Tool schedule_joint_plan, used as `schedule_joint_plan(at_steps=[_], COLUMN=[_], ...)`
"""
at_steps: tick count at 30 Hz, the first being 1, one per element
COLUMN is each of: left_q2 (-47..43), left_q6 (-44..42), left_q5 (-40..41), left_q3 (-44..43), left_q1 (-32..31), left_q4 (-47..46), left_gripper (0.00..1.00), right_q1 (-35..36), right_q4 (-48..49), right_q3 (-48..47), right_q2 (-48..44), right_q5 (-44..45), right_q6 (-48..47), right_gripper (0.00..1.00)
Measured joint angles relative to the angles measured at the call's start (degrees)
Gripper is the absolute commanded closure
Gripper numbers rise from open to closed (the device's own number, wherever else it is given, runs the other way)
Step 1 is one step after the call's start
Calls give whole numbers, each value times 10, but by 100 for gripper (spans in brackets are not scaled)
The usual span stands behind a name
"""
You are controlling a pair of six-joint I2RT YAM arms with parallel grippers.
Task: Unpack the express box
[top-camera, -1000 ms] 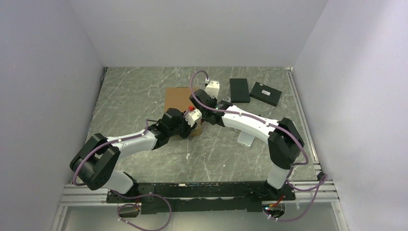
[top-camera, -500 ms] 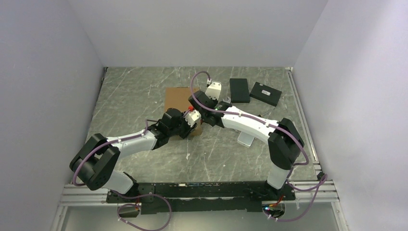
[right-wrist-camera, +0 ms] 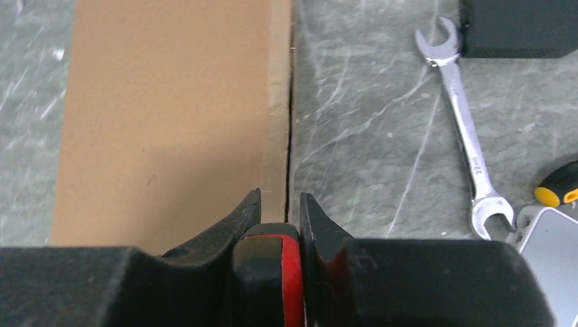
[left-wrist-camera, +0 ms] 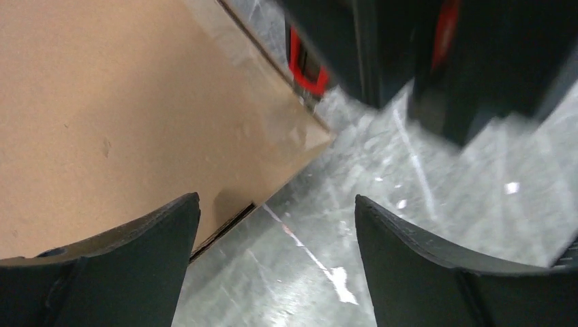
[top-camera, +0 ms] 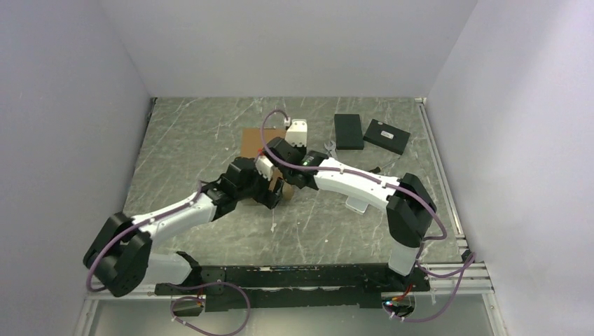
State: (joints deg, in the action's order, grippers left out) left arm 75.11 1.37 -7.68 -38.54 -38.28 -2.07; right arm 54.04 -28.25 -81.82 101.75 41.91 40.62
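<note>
The express box (top-camera: 251, 140) is a flat brown cardboard mailer lying closed on the table, partly hidden under both wrists. In the right wrist view its right edge (right-wrist-camera: 278, 102) runs straight ahead of my right gripper (right-wrist-camera: 279, 204), which is shut on a black and red tool (right-wrist-camera: 276, 272). My left gripper (left-wrist-camera: 276, 211) is open and empty, low over the table at the box's near corner (left-wrist-camera: 300, 139), with its left finger over the cardboard. The red and black tool (left-wrist-camera: 307, 61) and the right fingers show just beyond it.
Two small black boxes (top-camera: 348, 131) (top-camera: 387, 136) lie at the back right. A silver wrench (right-wrist-camera: 465, 122) lies right of the mailer, beside a yellow-black handle (right-wrist-camera: 559, 185) and a white-grey device (right-wrist-camera: 549, 235). A white object (top-camera: 360, 203) lies under the right arm.
Both grippers have shifted left over the box's near edge. The right gripper still holds the tool. The left arm has drawn back and its shoulder has turned left.
</note>
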Motion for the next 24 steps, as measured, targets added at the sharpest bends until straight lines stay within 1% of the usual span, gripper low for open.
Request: schedule_joint_plan(at_steps=[2, 4, 11, 13, 15, 17, 18, 21, 24], left_q2=[-31, -82, -266, -311, -339, -349, -347, -321, -280], left_q6=[53, 120, 282, 325, 379, 453, 501, 628, 742], left_q5=[-2, -8, -26, -24, -15, 2, 13, 38, 50], left_q3=[6, 26, 103, 112, 113, 110, 107, 103, 103], left_q1=[3, 4, 4, 4, 4, 4, 4, 5, 11], left_q4=[7, 20, 94, 116, 138, 168, 189, 232, 241], left_gripper=[13, 16, 37, 40, 40, 49, 50, 43, 38], right_q1=[16, 28, 28, 27, 27, 27, 27, 27, 27], right_q4=[1, 5, 12, 13, 13, 14, 14, 16, 16], right_q3=[-1, -2, -1, -1, -1, -1, 0, 1, 2], right_q2=[3, 5, 6, 6, 6, 6, 6, 6, 6], right_q5=[-3, -4, -19, -21, -21, -21, -20, -19, -17], right_q6=[-13, -26, -40, -41, -42, -42, -41, -40, -35], right_gripper=[100, 100, 100, 100, 100, 100, 100, 100, 100])
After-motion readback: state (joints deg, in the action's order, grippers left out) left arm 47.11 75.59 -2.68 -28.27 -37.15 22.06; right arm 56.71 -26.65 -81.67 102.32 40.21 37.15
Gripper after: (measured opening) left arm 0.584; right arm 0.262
